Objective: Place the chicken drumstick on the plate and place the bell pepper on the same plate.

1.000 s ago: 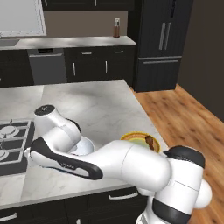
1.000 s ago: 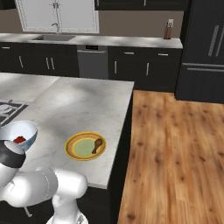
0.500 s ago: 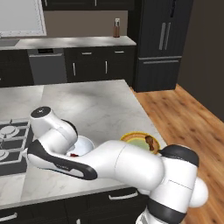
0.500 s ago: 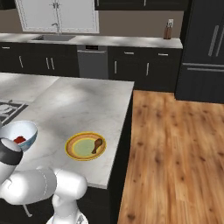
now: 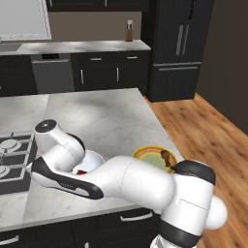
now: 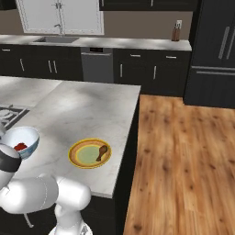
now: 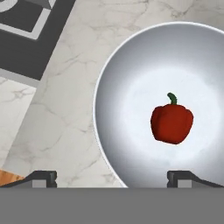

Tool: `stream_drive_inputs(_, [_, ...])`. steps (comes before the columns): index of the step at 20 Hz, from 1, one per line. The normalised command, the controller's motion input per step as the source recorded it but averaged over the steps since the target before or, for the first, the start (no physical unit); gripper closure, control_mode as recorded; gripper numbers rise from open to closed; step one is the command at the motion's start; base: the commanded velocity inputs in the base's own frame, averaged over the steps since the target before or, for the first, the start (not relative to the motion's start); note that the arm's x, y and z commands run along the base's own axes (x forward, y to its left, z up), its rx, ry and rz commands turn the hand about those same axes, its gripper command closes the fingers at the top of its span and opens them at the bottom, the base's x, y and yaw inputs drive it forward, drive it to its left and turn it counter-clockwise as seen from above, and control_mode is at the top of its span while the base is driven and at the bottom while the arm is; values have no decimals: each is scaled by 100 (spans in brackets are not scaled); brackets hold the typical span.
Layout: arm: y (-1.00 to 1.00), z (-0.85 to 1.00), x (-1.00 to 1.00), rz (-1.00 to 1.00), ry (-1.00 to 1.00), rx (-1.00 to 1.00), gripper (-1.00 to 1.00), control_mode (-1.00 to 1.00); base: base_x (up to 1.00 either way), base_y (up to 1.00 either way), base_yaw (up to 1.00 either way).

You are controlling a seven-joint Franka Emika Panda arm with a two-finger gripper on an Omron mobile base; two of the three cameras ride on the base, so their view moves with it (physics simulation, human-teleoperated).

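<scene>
The bell pepper (image 7: pixel 171 122), shiny red with a green stem, lies inside a white bowl (image 7: pixel 98 109). My gripper (image 7: pixel 113 179) hovers above the bowl, open, with its fingertips (image 7: pixel 41 177) wide apart and nothing between them. The pepper (image 6: pixel 19 146) also shows as a red spot in the blue-patterned bowl (image 6: pixel 28 136). The plate (image 6: pixel 78 148), yellow-orange rimmed with a pale green centre, sits near the counter's right edge. The brown chicken drumstick (image 6: pixel 102 153) lies on its right side. From the left, the plate (image 5: pixel 147 154) and drumstick (image 5: pixel 167 157) peek out behind my arm, which covers part of the bowl (image 5: pixel 92 160).
A dark stove top (image 5: pixel 9 155) lies left of the bowl, and its corner (image 7: pixel 26 35) shows from the hand. The counter's near edge (image 7: pixel 8 177) lies close to the bowl. Wooden floor (image 6: pixel 183 160) lies to the right of the island.
My arm has swung a little to the left over the bowl, uncovering more of it in the left base view. The plate, drumstick and pepper have not moved.
</scene>
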Motion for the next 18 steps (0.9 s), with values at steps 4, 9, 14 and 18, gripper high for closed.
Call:
stream_drive_inputs(4, [0,-10,10,0,-1,0,-100,-100,0,0,0])
stream_drive_inputs(9, [0,-11,1,0,0,0,-100,-100,0,0,0])
stream_drive_inputs(14, [1,-17,2,0,0,0,-100,-100,0,0,0])
stream_drive_inputs(18, [3,-20,3,0,0,0,-100,-100,0,0,0])
